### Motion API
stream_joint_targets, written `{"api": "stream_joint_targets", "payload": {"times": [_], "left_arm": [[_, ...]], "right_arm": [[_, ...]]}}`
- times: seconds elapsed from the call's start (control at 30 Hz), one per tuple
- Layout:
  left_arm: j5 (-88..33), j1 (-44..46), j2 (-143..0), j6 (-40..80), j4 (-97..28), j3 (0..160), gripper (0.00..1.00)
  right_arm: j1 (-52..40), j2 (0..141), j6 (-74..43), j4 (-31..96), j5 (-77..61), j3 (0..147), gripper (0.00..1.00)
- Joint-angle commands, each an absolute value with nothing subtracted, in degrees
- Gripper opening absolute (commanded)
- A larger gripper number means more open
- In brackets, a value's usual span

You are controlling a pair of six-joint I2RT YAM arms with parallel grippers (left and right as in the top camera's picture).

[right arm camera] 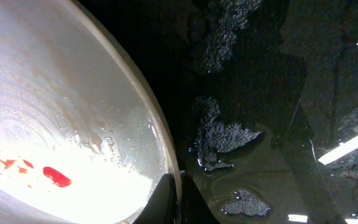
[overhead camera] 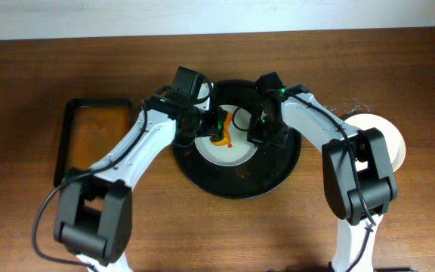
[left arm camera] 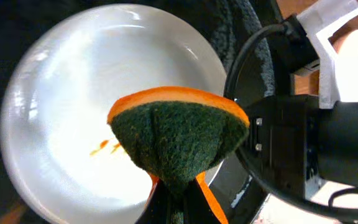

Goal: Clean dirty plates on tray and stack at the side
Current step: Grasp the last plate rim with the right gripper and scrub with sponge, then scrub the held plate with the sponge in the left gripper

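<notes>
A white plate with red-orange smears lies on the round black tray. My left gripper is shut on an orange and green sponge held over the plate, just above a small orange smear. My right gripper is shut on the plate's right rim; red smears show inside the plate. A stack of white plates sits on the table at the right, partly behind my right arm.
A smaller rectangular black tray with a brownish bottom stands at the left. The round tray's surface is wet with foamy patches. Both arms cross over the tray's upper half.
</notes>
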State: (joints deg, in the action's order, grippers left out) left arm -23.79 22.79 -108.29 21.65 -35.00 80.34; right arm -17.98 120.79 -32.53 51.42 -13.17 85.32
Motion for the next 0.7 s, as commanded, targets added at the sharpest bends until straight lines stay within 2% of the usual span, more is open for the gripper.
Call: {"api": "stream_joint_targets", "payload": {"times": [0.0,0.27,0.67], "left_arm": [[-29.30,22.59,-110.98,22.70,-33.58,79.79,0.00],[-34.68,22.44,-116.71,24.67,-30.35,79.79,0.00],[-35.20,22.50,-117.32,29.12,-26.96,79.79,0.00]], "right_arm": [[-18.00,121.75,-31.77,53.19,-10.46,83.48,0.04],[-18.00,121.75,-31.77,53.25,-10.46,83.48,0.04],[-18.00,121.75,-31.79,53.39,-10.46,83.48,0.04]]}}
